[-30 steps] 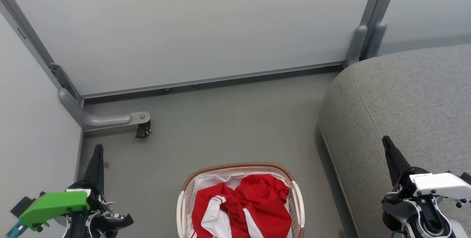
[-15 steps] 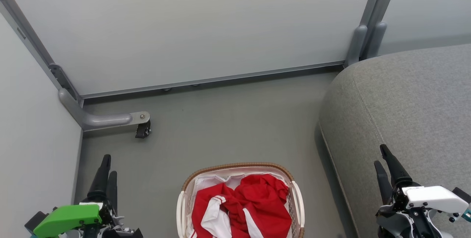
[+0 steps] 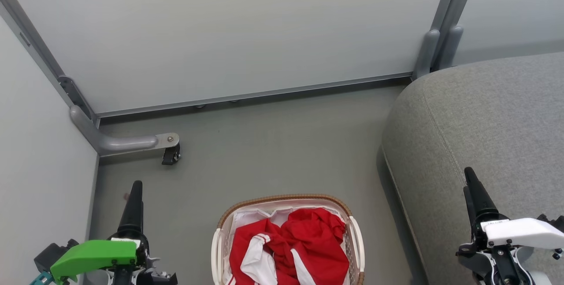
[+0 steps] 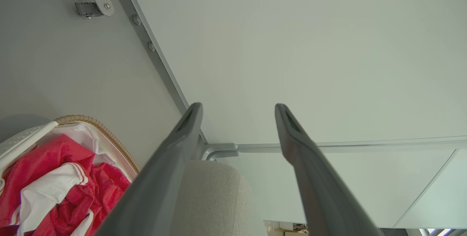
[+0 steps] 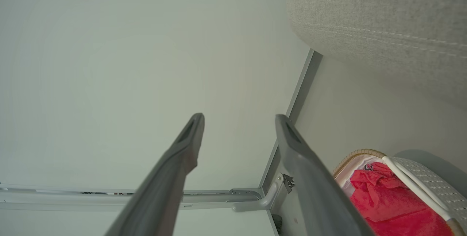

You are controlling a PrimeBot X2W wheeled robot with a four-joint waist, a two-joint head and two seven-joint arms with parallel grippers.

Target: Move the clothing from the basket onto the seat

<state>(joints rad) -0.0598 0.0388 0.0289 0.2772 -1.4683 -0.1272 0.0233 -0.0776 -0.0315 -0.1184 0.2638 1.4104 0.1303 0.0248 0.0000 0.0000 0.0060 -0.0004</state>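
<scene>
Your left hand (image 3: 135, 186) and right hand (image 3: 469, 174) both stand spread, holding nothing. The clothing (image 3: 304, 243) lies heaped in the basket (image 3: 282, 198) on the floor (image 3: 273, 144) between them. The seat (image 3: 484, 117) stands near, on the basket's right, not touching.
</scene>
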